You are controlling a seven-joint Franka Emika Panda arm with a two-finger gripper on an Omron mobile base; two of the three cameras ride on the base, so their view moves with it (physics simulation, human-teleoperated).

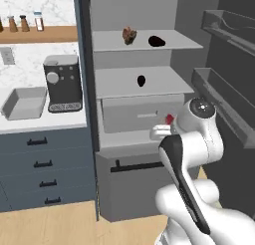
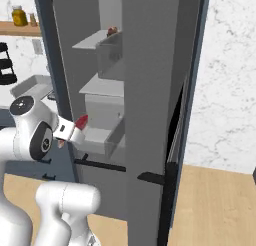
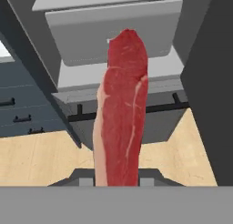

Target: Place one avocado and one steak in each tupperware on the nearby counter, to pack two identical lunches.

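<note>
Two avocados (image 1: 156, 41) sit on fridge shelves (image 1: 144, 82) behind the end effector (image 3: 117, 175), clamped on a steak (image 3: 122, 118).

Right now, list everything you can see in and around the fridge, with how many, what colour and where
steak in the gripper: one, red, standing up between the shut jaws
steak on the top fridge shelf: one, reddish-brown
avocados: two, near-black, one on the top shelf, one on the middle shelf
tupperware: one, light grey, on the counter
coffee machine: one, black, beside it
jars: several, wooden wall shelf
gripper: one, white, before the fridge
</note>
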